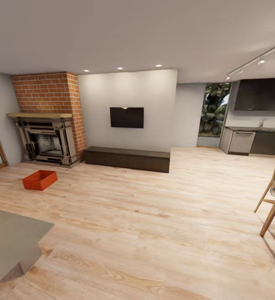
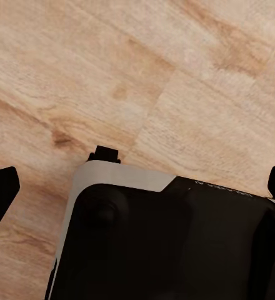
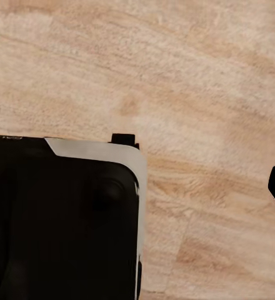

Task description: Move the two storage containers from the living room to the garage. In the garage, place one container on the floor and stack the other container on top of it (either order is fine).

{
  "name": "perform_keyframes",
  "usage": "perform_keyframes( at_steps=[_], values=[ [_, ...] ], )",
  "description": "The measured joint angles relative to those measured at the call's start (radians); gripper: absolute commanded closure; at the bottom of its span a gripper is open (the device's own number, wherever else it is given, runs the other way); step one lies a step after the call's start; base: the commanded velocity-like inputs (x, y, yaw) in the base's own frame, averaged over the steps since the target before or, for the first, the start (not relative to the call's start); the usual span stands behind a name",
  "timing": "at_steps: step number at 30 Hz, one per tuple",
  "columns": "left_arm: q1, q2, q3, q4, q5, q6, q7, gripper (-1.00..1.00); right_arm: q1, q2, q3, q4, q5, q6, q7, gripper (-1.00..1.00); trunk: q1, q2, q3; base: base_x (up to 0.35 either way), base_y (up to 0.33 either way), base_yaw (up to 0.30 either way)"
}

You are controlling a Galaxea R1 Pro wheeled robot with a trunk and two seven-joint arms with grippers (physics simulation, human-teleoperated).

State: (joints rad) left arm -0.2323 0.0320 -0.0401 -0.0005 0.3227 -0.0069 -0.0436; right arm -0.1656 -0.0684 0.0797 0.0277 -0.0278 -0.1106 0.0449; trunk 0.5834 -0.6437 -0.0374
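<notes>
Orange-red container (image 1: 39, 179) far ahead, left of both hands, by fireplace (image 1: 46, 139); nearer left hand (image 2: 137, 181), spread wide, empty.

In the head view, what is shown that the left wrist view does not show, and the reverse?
The head view alone has one orange-red storage container on the floor before the fireplace, plus a wall screen, a low dark bench and a kitchen counter. The left wrist view alone has the robot's dark body and black fingertips of the left tool. Both share the light wood plank floor.
</notes>
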Motion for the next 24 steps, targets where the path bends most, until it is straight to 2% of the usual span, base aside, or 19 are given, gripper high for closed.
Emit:
perform_keyframes(
  at_steps=[24],
  values=[
    [0.0,0.0,0.0,0.0,0.0,0.001,0.0,-1.0,0.0,0.007,-0.004,0.0,-0.001,0.004,0.001,-1.0,0.0,0.0,0.0,0.323,0.0,0.0]
  ],
)
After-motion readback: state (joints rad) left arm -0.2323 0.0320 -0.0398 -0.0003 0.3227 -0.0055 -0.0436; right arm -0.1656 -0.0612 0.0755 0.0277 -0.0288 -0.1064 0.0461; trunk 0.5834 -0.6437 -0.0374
